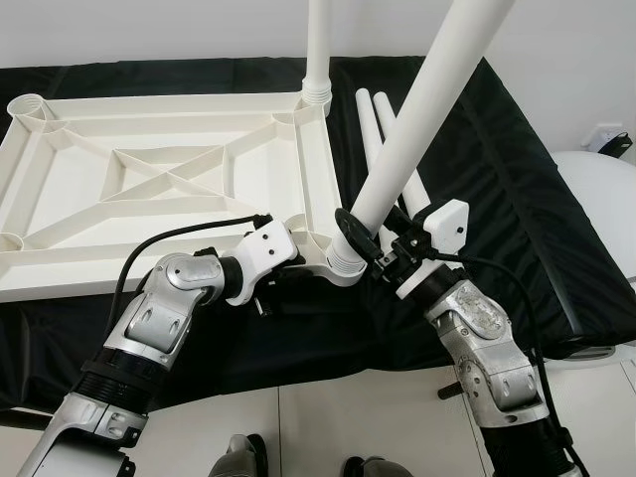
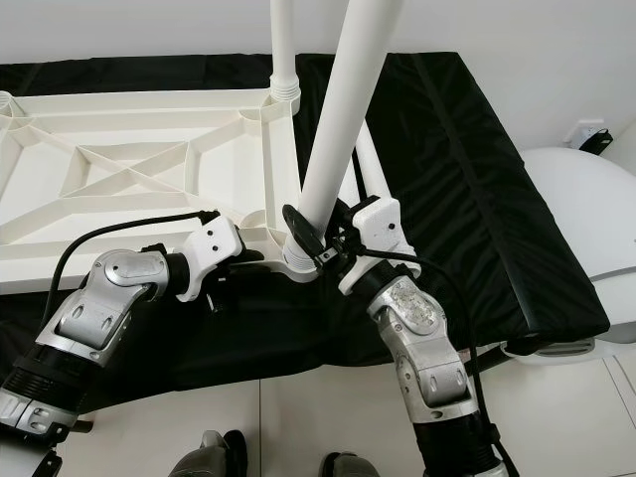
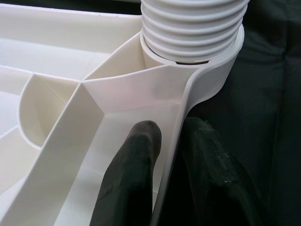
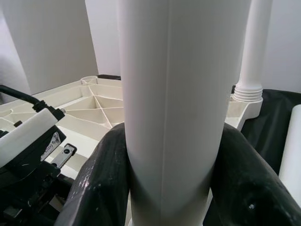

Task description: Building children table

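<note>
Left gripper [image 3: 167,141] clamped on the side wall of the white table frame [image 1: 149,179], one black finger [image 3: 134,165] inside the rim, the other outside against the black cover, just beside the near corner socket [image 3: 207,70]. Right gripper [image 4: 171,165] closed around a white leg [image 1: 422,129], fingers [image 4: 101,183] pressing both sides of the tube just above its base. Leg tilted, leaning up and to the right from the near corner socket, ribbed threaded end seated in the socket ring.

Four legs in all: one gripped and slanted at the near corner; one standing upright [image 1: 318,50] in the far corner socket on the same side; two loose ones [image 1: 373,124] lying side by side on the black cover behind the gripped leg. Two open, unfilled sockets [image 1: 28,104] at the frame's other corners.

Table frame lying upside down on a black covered bed [image 1: 497,199], underside up: rectangular, plain white plastic, raised rim, crossed ribs forming an X in the middle, round socket at each corner. White floor tiles [image 1: 328,427] below the bed's near edge.
</note>
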Motion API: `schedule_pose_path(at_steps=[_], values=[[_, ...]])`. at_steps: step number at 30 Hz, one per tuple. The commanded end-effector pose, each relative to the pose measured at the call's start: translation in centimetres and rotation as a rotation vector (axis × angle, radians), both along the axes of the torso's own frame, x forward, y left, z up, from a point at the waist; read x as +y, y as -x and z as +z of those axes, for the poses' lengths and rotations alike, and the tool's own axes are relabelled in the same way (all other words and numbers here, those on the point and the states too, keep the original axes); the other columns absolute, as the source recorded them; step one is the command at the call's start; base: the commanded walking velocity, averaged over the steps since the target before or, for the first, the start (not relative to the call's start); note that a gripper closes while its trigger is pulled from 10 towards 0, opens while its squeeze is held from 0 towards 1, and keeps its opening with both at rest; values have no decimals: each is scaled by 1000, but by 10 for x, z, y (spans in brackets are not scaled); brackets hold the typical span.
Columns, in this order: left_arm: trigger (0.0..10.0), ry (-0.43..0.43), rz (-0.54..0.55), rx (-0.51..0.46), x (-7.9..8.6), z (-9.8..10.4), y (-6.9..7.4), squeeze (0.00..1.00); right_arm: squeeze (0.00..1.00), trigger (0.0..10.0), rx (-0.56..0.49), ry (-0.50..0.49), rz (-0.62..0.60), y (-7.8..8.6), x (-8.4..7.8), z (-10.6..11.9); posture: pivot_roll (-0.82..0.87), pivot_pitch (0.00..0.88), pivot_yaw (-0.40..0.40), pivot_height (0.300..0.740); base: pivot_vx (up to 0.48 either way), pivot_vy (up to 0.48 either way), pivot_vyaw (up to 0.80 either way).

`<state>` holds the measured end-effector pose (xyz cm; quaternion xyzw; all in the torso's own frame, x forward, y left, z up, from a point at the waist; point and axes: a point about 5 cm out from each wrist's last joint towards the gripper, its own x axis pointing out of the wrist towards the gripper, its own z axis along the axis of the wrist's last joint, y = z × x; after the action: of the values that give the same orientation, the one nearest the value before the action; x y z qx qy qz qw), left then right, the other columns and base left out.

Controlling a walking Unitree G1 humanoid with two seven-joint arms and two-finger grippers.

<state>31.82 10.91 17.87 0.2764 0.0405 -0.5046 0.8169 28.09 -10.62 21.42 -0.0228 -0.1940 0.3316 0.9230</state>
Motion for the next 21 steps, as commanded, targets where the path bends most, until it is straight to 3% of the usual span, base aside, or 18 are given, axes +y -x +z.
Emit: schedule_pose_path(at_steps=[1, 15, 21], values=[[10000, 15, -17, 40, -6, -9, 5, 0, 0, 10000, 122, 41, -38, -6, -9, -25, -38, 237, -8, 740, 0, 0, 0], [10000, 17, -22, 42, -7, -9, 7, 0, 0, 10000, 125, 45, 24, -21, -16, -18, -33, 229, -8, 740, 0, 0, 0], [10000, 17, -30, 43, -8, -8, 9, 0, 0, 10000, 147, 77, 143, -27, -22, -12, -32, 229, -7, 740, 0, 0, 0]])
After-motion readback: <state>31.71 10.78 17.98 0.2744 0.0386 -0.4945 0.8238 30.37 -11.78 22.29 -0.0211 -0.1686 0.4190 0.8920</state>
